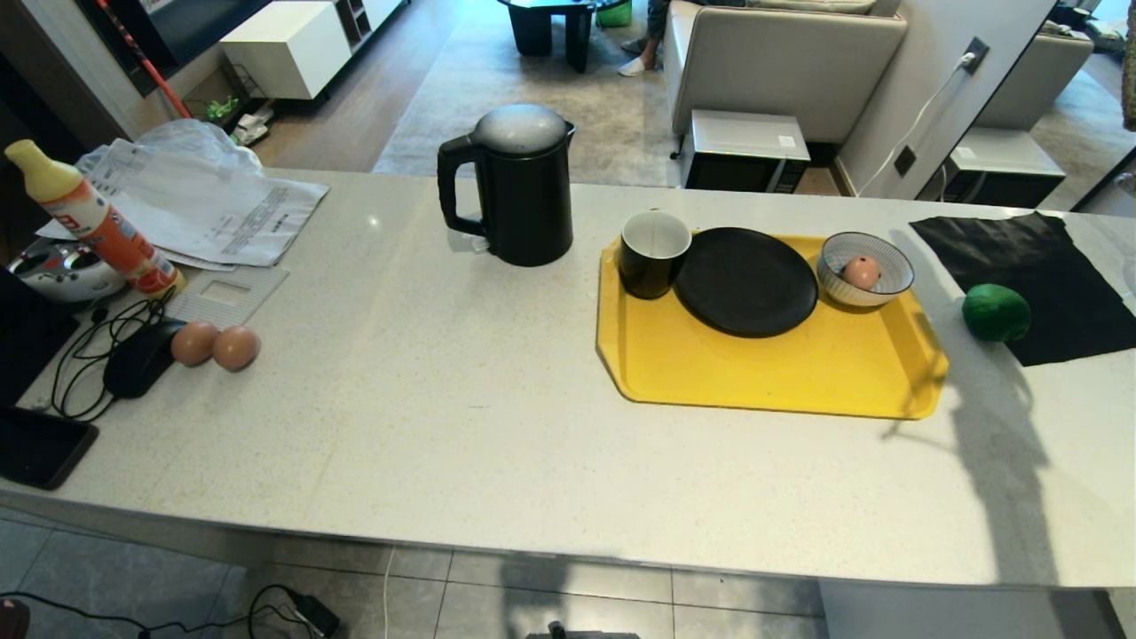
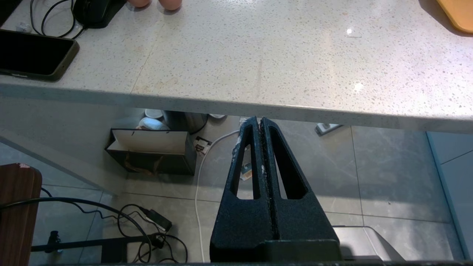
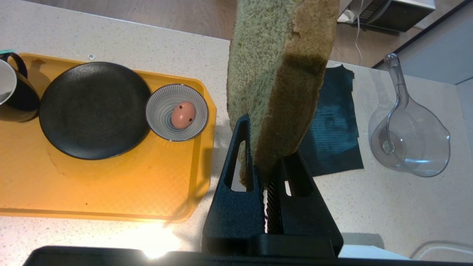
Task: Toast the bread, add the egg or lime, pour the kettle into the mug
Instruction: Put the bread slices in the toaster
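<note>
In the right wrist view my right gripper (image 3: 268,136) is shut on the bread (image 3: 273,74), a thick pale green slice with an olive-brown crust, held up above the counter between the yellow tray (image 3: 111,184) and a dark cloth (image 3: 332,122). The black kettle (image 1: 519,186) stands mid-counter. On the yellow tray (image 1: 772,373) are the black mug (image 1: 652,253), a black plate (image 1: 745,280) and a striped bowl (image 1: 865,269) with an egg (image 1: 861,271) in it. The lime (image 1: 996,311) lies right of the tray. My left gripper (image 2: 259,120) is shut and empty, parked higher than the counter, out past its front edge.
Two more eggs (image 1: 216,345) lie at the left by a black mouse (image 1: 142,358), cables, papers and an orange bottle (image 1: 98,222). A phone (image 2: 35,55) sits near the front edge. A clear plastic jug (image 3: 410,140) stands beyond the black cloth (image 1: 1029,266).
</note>
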